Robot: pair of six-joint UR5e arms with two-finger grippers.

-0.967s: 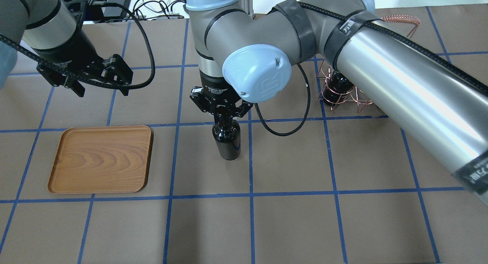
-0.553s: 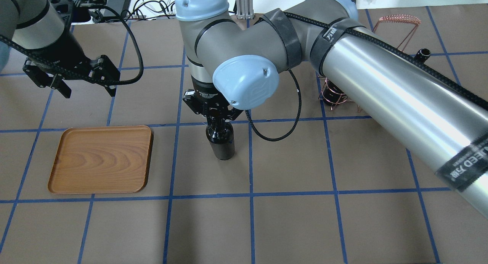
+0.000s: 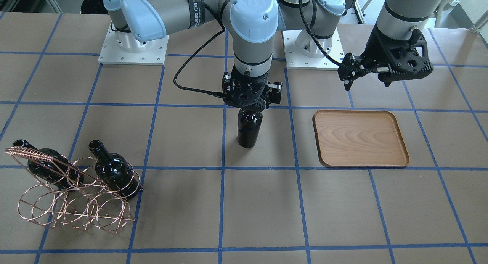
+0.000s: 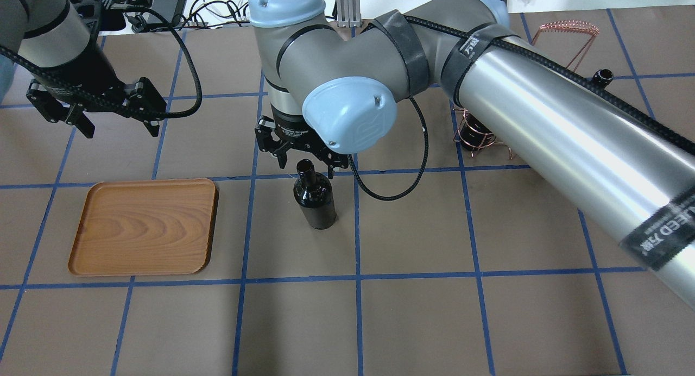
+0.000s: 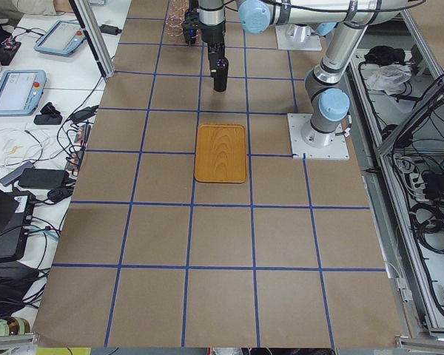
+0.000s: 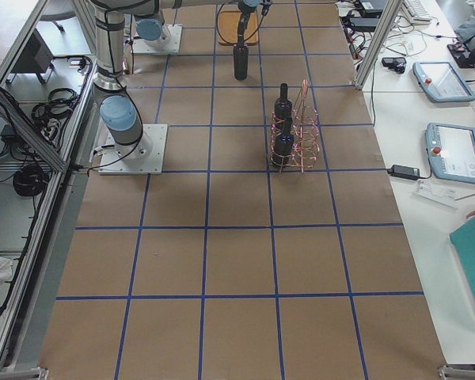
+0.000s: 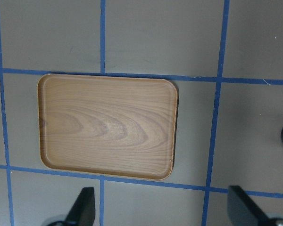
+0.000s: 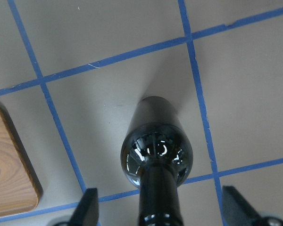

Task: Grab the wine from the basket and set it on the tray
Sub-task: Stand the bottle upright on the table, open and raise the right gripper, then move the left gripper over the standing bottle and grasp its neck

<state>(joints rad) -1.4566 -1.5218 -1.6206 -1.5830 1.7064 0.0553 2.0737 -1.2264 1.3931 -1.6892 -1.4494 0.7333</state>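
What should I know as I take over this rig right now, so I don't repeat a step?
Right hand: open, fingers apart on either side of the neck of a wine bottle, not gripping it.
Left hand: open, empty, above the table beyond the tray.
The wine bottle stands upright on the table between basket and tray. Two more bottles sit in the basket. The tray is empty.
Done: one bottle out of the basket.
Left: get it onto the tray.

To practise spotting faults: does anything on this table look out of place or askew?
One wine bottle stands upright on the bare table between basket and tray, the right gripper open around its neck. The tray holds nothing. Nothing looks spilled or broken.
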